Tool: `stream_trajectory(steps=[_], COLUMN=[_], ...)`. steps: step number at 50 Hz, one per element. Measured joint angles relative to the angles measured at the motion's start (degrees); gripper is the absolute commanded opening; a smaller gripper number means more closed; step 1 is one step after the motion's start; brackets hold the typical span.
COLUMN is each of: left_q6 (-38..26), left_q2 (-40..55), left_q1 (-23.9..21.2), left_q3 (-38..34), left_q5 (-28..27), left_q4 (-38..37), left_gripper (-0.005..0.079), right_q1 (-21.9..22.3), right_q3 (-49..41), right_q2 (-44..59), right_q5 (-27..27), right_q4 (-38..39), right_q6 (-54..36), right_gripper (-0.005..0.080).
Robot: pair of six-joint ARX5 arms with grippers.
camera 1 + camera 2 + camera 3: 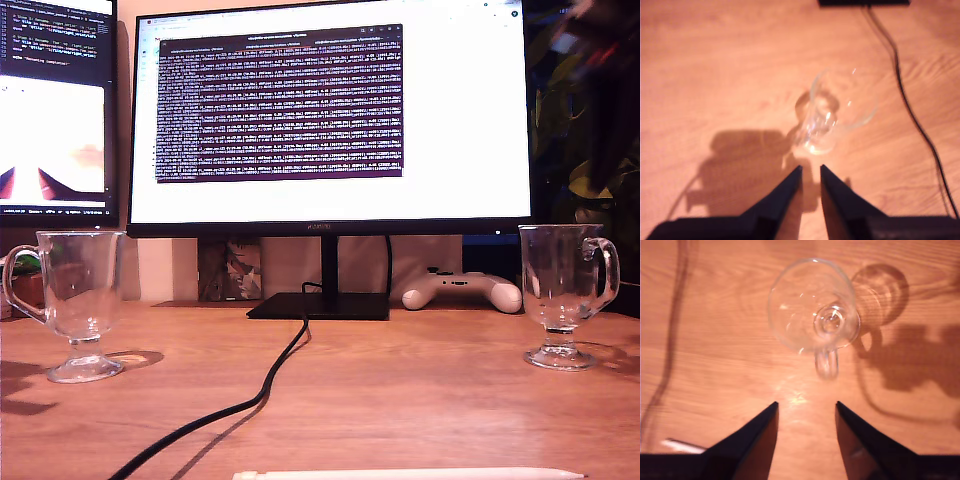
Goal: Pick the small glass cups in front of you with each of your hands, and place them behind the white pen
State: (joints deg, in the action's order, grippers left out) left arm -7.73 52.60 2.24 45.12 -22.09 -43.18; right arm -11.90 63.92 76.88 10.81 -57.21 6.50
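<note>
Two small glass cups stand upright on the wooden desk. One cup is at the exterior view's left, the other cup at the exterior view's right. The white pen lies along the front edge of the exterior view, nearer the camera than both cups. My first gripper hovers above the desk short of the blurred left-hand cup, open by a narrow gap and holding nothing. My second gripper is open wide, short of the right-hand cup, whose handle points toward it. One gripper shows, dark and blurred, at the upper right of the exterior view.
A large monitor on a black base stands behind the cups. A black cable runs from the base toward the front of the desk between them. A white game controller lies near the right-hand cup. A second screen stands at the exterior view's left.
</note>
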Motion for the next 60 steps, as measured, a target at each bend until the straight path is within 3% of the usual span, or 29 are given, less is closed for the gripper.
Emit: stream_trajectory(steps=[10,19,24,30,43,49,50,53,54,59,60], left_q6=[-0.55,-1.86,-3.06,-5.81,-11.85,-15.02,-18.53,-18.53,-24.02,-29.99,-33.7], left_q2=[0.07,0.17,1.36,4.33,12.2,15.39,15.52,15.52,15.52,15.47,15.47], left_q1=[0.0,0.0,0.0,0.0,-0.74,-2.78,-3.17,-3.91,-4.09,-4.31,-4.31], left_q3=[0.0,0.0,0.0,0.0,1.49,6.12,7.1,9.81,10.71,14.86,15.37], left_q5=[0.83,1.6,1.62,1.64,1.9,4.76,5.49,7.1,7.52,8.39,8.44], left_q4=[0.63,1.01,1.11,0.94,-6.14,-10.58,-10.99,-11.17,-11.1,-8.87,-8.61], left_gripper=[0.0099,0.0099,0.0099,0.0135,0.0156,0.0156,0.0156,0.0164,0.0175,0.0218,0.0223], right_q1=[-2.64,-2.86,-2.82,-2.82,-2.82,-2.82,-2.82,-2.82,-2.82,-2.82,-2.82], right_q3=[2.73,2.73,2.73,2.73,2.73,2.73,2.73,2.73,2.73,2.73,2.73], right_q2=[6.01,8.68,9.66,10.38,10.45,10.45,10.45,10.45,10.45,10.45,10.45], right_q5=[-5.81,-7.93,-8.44,-8.41,-8.44,-8.44,-8.41,-8.41,-8.41,-8.39,-8.39], right_q4=[-1.16,-1.31,-0.74,0.55,3.39,3.54,3.56,3.61,3.61,3.61,3.61], right_q6=[-0.42,-0.52,-1.07,-2.12,-3.61,-3.67,-3.85,-3.85,-4.52,-4.9,-4.9], right_gripper=[0.0333,0.0297,0.0209,-0.0022,-0.0013,-0.0013,-0.0013,-0.0013,-0.0013,-0.0013,-0.0013])
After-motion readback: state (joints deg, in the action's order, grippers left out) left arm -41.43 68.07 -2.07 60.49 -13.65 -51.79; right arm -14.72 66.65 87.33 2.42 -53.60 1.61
